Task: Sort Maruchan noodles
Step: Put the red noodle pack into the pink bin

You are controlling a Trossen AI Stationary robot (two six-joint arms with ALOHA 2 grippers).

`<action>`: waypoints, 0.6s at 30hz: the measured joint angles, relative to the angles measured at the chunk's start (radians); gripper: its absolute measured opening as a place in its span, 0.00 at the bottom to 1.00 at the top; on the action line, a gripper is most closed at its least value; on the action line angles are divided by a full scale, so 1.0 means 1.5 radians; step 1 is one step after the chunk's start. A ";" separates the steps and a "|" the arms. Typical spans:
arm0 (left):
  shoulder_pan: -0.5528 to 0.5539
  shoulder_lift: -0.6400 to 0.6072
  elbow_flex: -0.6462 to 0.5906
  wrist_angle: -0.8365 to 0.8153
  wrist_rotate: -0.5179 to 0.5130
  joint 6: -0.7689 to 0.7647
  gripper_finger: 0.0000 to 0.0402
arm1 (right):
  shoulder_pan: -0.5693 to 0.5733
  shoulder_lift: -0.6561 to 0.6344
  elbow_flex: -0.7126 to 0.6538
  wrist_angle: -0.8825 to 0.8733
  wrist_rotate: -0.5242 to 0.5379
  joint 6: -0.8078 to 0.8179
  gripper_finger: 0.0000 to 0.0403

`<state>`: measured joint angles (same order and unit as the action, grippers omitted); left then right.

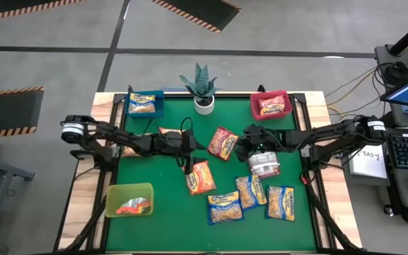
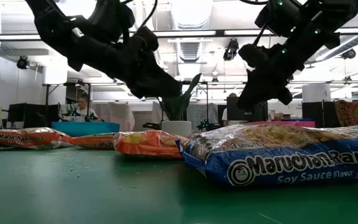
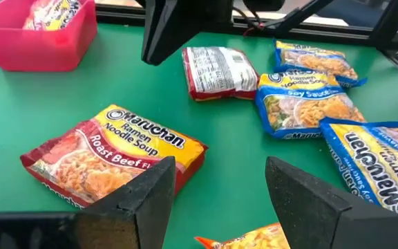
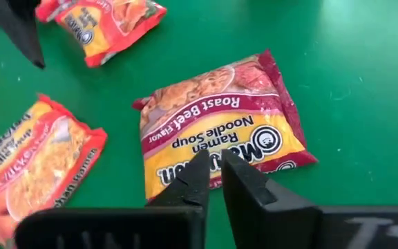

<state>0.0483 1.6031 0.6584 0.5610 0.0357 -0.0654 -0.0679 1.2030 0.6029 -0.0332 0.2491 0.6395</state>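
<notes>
- Some noodle packs already sit in the blue bin (image 1: 146, 103), red bin (image 1: 271, 104) and yellow-green bin (image 1: 129, 200).
- About seven packs still lie on the green table (image 1: 161, 219).
- The red Roast Beef pack (image 1: 222, 142), flat and shiny, lies mid-table, at 9 o'clock from the right hand (image 4: 211, 173).
- The right hand is clenched and empty.
- The left hand (image 3: 216, 187) is released, above the orange pack (image 1: 201, 177).

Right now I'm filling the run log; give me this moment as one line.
left gripper: open, above mat centre | right gripper: nearly shut, empty, over Roast Beef packet | silver packet: loose | red bin: one packet
</notes>
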 joint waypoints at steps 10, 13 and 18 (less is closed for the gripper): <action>0.000 0.024 0.001 0.000 0.000 0.003 0.52 | -0.006 0.000 0.000 0.000 -0.034 0.104 0.47; 0.000 0.024 0.001 0.001 0.000 0.007 0.52 | -0.014 0.000 0.012 -0.027 -0.034 0.150 0.58; 0.000 0.024 0.001 0.001 -0.001 0.017 0.52 | -0.027 0.002 0.043 -0.073 -0.033 0.162 0.69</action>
<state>0.0483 1.6398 0.6594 0.5617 0.0349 -0.0403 -0.1080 1.2066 0.6668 -0.1429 0.1997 0.8821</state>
